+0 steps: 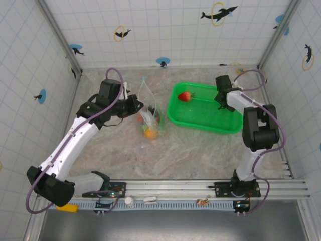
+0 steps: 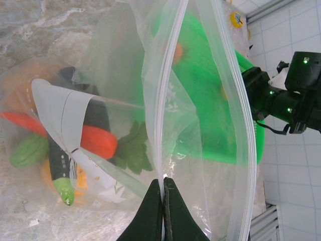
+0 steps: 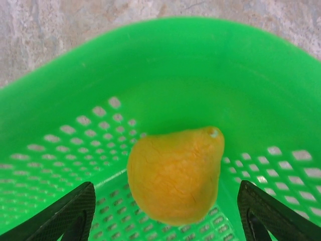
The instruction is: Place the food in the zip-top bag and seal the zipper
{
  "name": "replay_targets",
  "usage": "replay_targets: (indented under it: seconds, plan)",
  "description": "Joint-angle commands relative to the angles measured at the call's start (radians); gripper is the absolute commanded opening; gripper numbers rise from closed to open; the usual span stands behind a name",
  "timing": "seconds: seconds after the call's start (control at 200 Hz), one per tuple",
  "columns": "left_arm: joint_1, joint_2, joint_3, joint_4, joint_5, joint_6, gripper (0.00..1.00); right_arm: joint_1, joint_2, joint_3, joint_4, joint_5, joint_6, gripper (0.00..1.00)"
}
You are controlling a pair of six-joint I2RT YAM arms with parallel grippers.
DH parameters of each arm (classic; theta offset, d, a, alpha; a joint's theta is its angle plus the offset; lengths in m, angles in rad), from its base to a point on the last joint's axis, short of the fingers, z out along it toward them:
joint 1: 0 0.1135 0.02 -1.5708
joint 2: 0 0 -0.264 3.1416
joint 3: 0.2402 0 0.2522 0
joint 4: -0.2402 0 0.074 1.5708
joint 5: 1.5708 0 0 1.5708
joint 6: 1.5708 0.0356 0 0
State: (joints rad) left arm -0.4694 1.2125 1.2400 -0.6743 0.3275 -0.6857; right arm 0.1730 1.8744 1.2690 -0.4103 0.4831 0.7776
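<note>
left claw point(image 2: 163, 203) pinched on zipper point(image 2: 161, 125) of bag point(image 2: 210, 100), veg point(image 2: 98, 140) inside, bag on table point(image 1: 200, 150). right claw point(image 3: 165, 216) spread over orange piece point(image 3: 175, 173) in basket point(image 3: 200, 65). risk: thin edge slips, mouth probably sags shut.

Glossy clear crinkled plastic zip-top bag point(image 2: 200, 125), perforated smooth green plastic basket point(image 3: 165, 50), matt marbled table point(image 1: 200, 150)

Readable text: none is showing in any view.
Zip-top bag point(image 2: 200, 75) white patch point(image 2: 55, 108): looking blank, with nothing legible coming through.
Wall stickers point(image 1: 219, 13): showing dark dolphin shapes with rings, pictures without lettering.
Round yellow sticker point(image 2: 235, 19): showing a dark mark, too small and blurred to read.
</note>
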Motion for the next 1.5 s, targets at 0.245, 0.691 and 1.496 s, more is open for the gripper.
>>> replay_targets:
  seconds: [0.245,0.691,1.496]
  plan:
    - [0.006,0.013,0.022,-0.028,-0.025,0.006,0.0,0.0,0.095,0.055,-0.004,0.034,0.002,0.6]
    - [0.006,0.018,0.06,-0.056,-0.047,0.017,0.0,0.014,0.067,0.073,-0.011,0.011,-0.057,0.46]
    - [0.006,0.088,0.081,0.055,0.109,-0.075,0.0,0.284,-0.48,-0.096,0.313,-0.843,-0.189,0.47]
